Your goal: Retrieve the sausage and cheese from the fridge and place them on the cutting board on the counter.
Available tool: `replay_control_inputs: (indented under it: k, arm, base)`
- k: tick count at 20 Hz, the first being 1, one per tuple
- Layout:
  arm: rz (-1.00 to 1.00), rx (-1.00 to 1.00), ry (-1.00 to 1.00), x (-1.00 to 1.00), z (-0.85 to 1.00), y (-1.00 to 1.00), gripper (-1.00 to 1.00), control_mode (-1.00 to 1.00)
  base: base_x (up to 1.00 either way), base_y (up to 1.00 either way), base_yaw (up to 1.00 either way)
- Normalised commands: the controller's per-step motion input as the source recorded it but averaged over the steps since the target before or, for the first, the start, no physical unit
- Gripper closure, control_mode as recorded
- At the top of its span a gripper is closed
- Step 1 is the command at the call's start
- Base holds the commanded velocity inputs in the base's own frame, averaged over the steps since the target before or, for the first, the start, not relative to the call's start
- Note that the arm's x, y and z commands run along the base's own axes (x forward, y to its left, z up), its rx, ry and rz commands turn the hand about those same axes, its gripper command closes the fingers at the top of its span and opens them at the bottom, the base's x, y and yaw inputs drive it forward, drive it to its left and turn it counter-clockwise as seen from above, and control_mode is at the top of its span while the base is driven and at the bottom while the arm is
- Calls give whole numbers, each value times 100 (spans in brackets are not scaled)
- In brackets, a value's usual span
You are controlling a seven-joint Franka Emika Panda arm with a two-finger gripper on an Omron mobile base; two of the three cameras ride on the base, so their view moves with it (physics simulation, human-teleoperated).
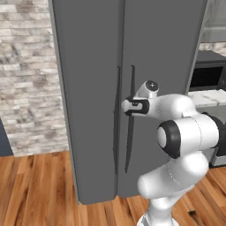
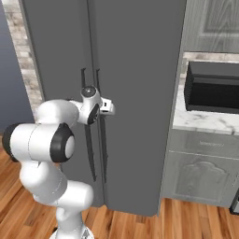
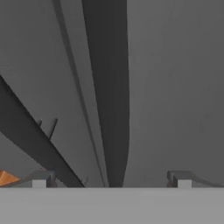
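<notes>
Dark grey fridge (image 1: 92, 88) stands shut, twin slim handles (image 1: 124, 119) before the wide-open, empty claw (image 3: 111, 179).

Fridge (image 1: 92, 88): matt dark grey, smooth doors. Arm (image 1: 185, 128): glossy white plastic shell, black joints. Floor (image 1: 35, 190): orange wood planks. Wall (image 1: 26, 79): rough pale brick. Table (image 2: 200, 119): white veined marble, polished.

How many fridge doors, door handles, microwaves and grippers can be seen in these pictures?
Fridge doors: 2
Door handles: 2
Microwave: 1
Gripper, open: 1
Total: 6
</notes>
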Motion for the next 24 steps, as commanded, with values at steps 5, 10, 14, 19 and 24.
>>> replay_control_inputs:
  k: [5,10,14,19,24]
  arm:
    - [0,0,0,35,-37,0,-100,-100]
    - [0,0,0,48,-22,0,-100,-100]
    - [0,0,0,33,-23,0,-100,-100]
    - [0,0,0,34,-18,-1,-100,-100]
    - [0,0,0,43,-11,-5,-100,-100]
  base:
    - [0,0,0]
    - [0,0,0]
    - [0,0,0]
    - [0,0,0]
    - [0,0,0]
